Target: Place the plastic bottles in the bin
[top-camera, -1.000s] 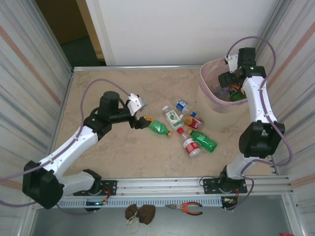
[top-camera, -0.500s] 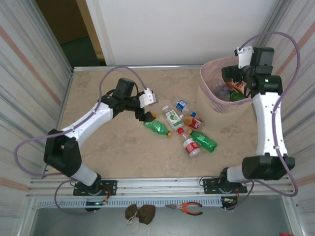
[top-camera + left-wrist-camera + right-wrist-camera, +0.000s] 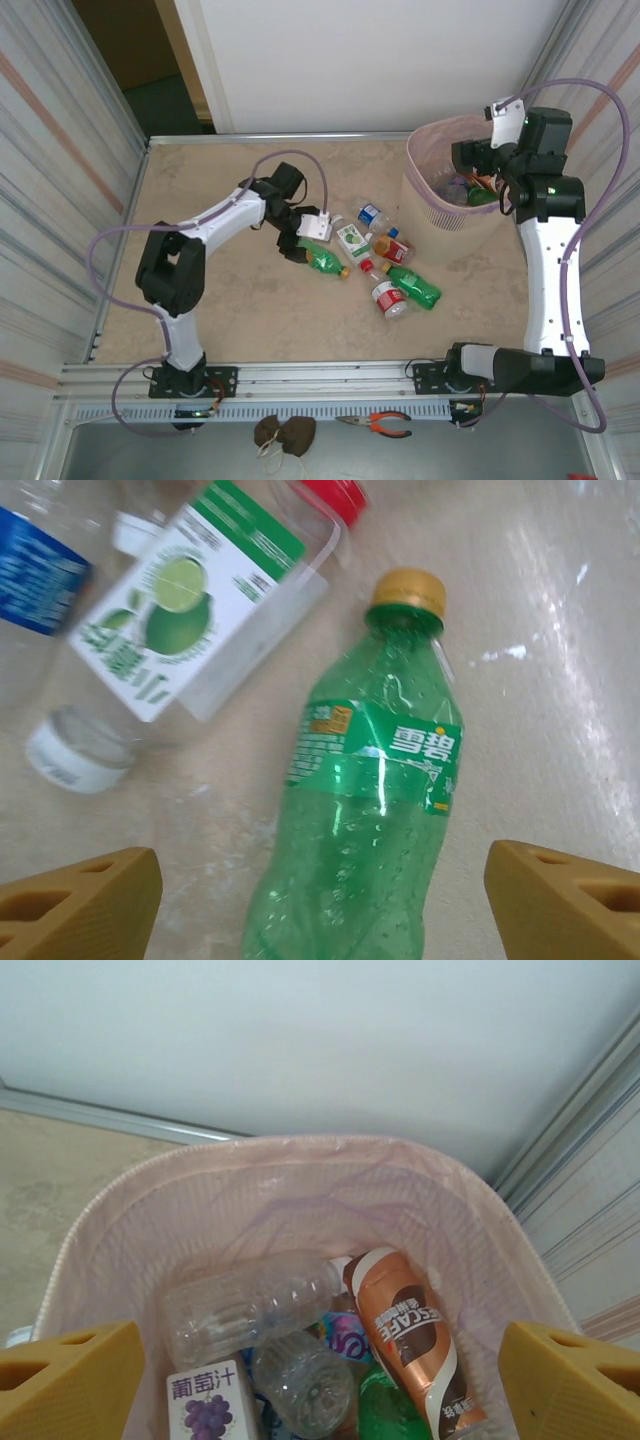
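I am counting six bottles (image 3: 388, 297) lying loose on the surface (image 3: 260, 310), clustered just left of the bin (image 3: 430, 225). Two are green, three are clear, and one is looking amber with a red label. From above, their caps and print are coming through too small for me to read.

In the left wrist view the nearest green bottle (image 3: 370, 810) is lying on its side, dented and wearing a green label. Its yellow cap (image 3: 407, 590) is pointing away from the camera and its base is running off the lower edge. Beside it the lime-label bottle (image 3: 190, 610), clear with a white cap, is showing blurred. The blue-label bottle (image 3: 30, 570) is being cut by the left edge, and a red cap (image 3: 335, 492) is peeking in at the top.

The left end effector (image 3: 320, 905) is standing wide open, one fingertip on each side of the green bottle's lower half, gripping nothing.

Inside the bin, which a pink bag (image 3: 300, 1190) is lining, I am making out two clear bottles, a brown coffee bottle (image 3: 405, 1330) and a sliver of a green one. A grape label (image 3: 205, 1400) is being cut off at the bottom, but I can tell a small white juice carton is carrying it. The right end effector (image 3: 320, 1380) is hovering over the bin's mouth, fingers spread wide and empty.
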Robot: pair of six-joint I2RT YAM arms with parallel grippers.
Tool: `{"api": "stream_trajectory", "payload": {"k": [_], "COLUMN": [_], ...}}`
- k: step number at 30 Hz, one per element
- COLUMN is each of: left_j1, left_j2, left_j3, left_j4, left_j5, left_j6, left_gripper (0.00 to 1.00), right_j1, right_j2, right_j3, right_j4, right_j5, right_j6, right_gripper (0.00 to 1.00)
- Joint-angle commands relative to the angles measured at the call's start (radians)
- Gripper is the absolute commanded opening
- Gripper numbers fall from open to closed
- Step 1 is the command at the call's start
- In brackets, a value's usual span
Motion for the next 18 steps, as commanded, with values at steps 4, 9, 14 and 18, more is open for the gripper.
{"api": "stream_trajectory", "payload": {"k": [4,9,14,18], "left_j1": [-0.011,-0.015,-0.021,-0.026], "left_j2": [0.082,0.134,0.163,0.165], "left_j3": [0.04,0.04,0.033,0.023], "left_j4": [-0.055,-0.042,-0.039,-0.031], "left_j5": [-0.06,-0.047,-0.048,-0.053], "left_j6": [0.092,0.085,0.077,0.072], "left_gripper": [0.86,0.86,0.84,0.8], "right_j1": [0.005,0.006,0.005,0.004], "right_j2": [-0.028,-0.045,-0.052,-0.064], "right_j3": [-0.034,-0.061,-0.07,-0.082], "right_j4": [0.023,0.03,0.026,0.03], "right_j5": [-0.019,-0.022,-0.029,-0.029], "right_j6": [0.034,0.037,0.035,0.036], "right_gripper": [0.91,0.91,0.91,0.91]}}
